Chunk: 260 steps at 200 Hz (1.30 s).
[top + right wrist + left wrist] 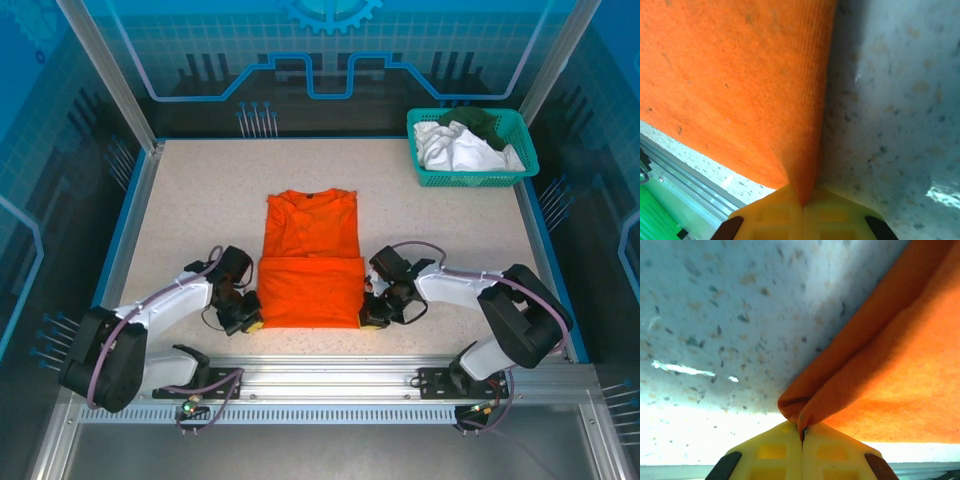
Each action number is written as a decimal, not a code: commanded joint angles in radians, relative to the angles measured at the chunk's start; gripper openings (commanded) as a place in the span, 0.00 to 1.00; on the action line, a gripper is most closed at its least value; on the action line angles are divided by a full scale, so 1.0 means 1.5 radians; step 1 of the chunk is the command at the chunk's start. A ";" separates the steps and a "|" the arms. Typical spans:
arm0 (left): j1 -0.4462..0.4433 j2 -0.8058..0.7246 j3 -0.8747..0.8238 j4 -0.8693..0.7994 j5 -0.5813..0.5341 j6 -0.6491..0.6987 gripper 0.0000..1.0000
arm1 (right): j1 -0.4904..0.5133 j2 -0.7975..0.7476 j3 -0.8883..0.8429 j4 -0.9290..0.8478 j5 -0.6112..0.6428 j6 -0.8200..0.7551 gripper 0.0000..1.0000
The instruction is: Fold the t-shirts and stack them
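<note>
**Operator:** Where is the orange t-shirt lying, taking the teal basket as reference?

**Technician:** It is lying flat on the table, well apart from the basket, to the basket's left and nearer the arm bases. The half farther from the basket is showing as a doubled layer with a straight step across the middle. The collar half is lying single, on the end toward the basket's row.

**Operator:** What are the claws doing?

**Technician:** The left gripper is pinching the shirt corner farthest from the basket. In the left wrist view its fingertips are meeting with no gap, and a fold of orange cloth is trapped between them. The right gripper is pinching the matching corner on the basket's side, likewise fully closed on cloth.

**Operator:** Which relation is governing the coming move?

**Technician:** The shirt's long axis is running from the claws straight away, toward the basket's row. All free cloth is lying beyond both claws. In my judgement the next fold is calling for both corners to be carried together along that axis, over the collar half. Neither arm is nearer: each is sitting at its own corner, level with the other, so unequal travel is risking a skewed edge.

**Operator:** And the remaining garments?

**Technician:** The white shirts and the dark green shirt are lying bundled inside the basket.
</note>
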 commanded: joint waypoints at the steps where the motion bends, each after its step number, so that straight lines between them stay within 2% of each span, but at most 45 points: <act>1: -0.043 -0.037 0.019 -0.092 -0.017 0.011 0.00 | 0.049 -0.023 -0.044 -0.071 0.024 -0.001 0.00; 35: -0.102 -0.058 0.057 -0.154 -0.021 0.019 0.00 | 0.089 -0.093 -0.068 -0.087 0.022 0.032 0.00; 71: -0.108 -0.095 0.106 -0.184 -0.043 0.036 0.00 | 0.081 -0.172 -0.031 -0.135 0.036 0.015 0.00; 94: -0.097 -0.071 0.189 -0.208 -0.054 0.061 0.00 | 0.039 -0.219 0.000 -0.161 0.030 0.007 0.00; 131: -0.045 -0.003 0.337 -0.225 -0.049 0.084 0.00 | -0.079 -0.242 0.090 -0.201 -0.004 -0.029 0.00; 160: -0.011 0.072 0.441 -0.210 -0.038 0.077 0.00 | -0.157 -0.157 0.224 -0.263 -0.028 -0.082 0.00; 187: 0.016 0.148 0.523 -0.169 -0.033 0.054 0.00 | -0.193 -0.052 0.339 -0.296 -0.036 -0.102 0.00; 232: 0.073 0.307 0.707 -0.134 -0.014 0.041 0.00 | -0.242 0.120 0.523 -0.281 -0.045 -0.055 0.00; 260: 0.108 0.442 0.832 -0.148 -0.012 0.050 0.00 | -0.273 0.283 0.691 -0.347 -0.031 -0.033 0.00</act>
